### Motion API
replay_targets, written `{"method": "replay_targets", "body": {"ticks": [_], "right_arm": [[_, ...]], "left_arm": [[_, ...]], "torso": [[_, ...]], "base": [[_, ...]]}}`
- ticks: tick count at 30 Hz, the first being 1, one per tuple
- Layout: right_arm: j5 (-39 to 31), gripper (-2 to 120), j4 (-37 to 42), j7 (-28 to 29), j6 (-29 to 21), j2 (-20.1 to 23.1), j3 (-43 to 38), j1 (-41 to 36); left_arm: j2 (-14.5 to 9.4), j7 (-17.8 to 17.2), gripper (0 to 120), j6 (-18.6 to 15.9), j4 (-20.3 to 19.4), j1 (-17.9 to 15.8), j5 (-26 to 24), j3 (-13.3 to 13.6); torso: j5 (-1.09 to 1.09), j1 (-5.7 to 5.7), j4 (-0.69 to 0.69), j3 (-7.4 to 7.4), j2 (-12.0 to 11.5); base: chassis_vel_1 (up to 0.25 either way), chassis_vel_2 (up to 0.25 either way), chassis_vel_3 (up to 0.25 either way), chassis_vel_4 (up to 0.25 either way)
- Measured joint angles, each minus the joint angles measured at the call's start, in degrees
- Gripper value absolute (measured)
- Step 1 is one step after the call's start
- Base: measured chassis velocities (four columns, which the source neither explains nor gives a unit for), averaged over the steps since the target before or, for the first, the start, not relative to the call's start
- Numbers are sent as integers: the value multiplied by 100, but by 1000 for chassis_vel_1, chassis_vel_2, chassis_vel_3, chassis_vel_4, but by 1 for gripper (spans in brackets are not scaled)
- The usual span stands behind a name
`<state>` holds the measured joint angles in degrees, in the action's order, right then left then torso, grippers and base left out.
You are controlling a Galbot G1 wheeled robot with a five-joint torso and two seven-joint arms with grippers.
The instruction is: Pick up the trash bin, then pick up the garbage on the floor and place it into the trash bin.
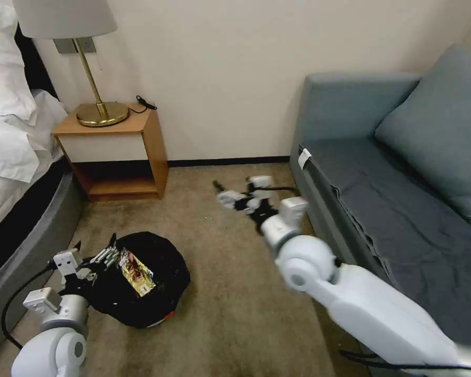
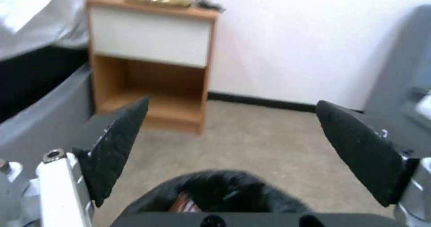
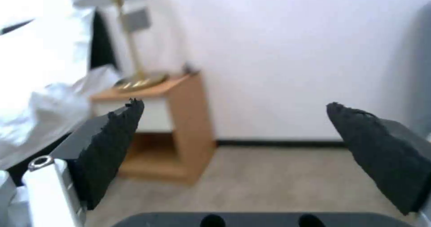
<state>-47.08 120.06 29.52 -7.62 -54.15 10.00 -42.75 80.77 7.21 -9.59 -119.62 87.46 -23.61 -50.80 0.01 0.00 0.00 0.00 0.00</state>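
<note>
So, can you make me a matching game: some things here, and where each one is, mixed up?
1 snack wrapper
2 lamp
3 right hand
4 left hand

A open, above the carpet beside the sofa
B open, at the trash bin rim
C on the nightstand
D inside the trash bin

Pairs: 1-D, 2-C, 3-A, 4-B.

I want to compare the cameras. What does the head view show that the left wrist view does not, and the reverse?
Head view alone: the lampshade and the right gripper held open above the carpet.
Left wrist view alone: the left gripper's open fingers up close.
Both: bin, nightstand, carpet, sofa, snack wrapper.
</note>
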Motion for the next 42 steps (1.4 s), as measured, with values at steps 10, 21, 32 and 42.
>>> {"method": "replay_targets", "body": {"ticks": [10, 21, 32, 42], "right_arm": [[2227, 100, 1444, -111, 9, -498, -2760, -3181], [3846, 100, 1712, -238, 327, -1748, -2874, -4486], [4054, 100, 1708, -236, 385, -1949, -2729, -4677], [4036, 100, 1708, -227, 380, -1939, -2711, -4656]], "left_arm": [[-131, 61, 100, 137, -848, 371, 432, 371], [-88, -68, 100, 254, -998, 530, 625, 475], [-55, -133, 100, 337, -937, 569, 762, 525], [-51, -140, 100, 339, -927, 570, 766, 526]], "torso": [[0, 0, -2, 0, 0], [-2, 0, 0, 0, 0], [-2, 0, 0, 0, 0], [-1, 0, 0, 0, 0]], "base": [[0, 0, 0, 0], [0, 0, 0, 0], [0, 0, 0, 0], [0, 0, 0, 0]]}}
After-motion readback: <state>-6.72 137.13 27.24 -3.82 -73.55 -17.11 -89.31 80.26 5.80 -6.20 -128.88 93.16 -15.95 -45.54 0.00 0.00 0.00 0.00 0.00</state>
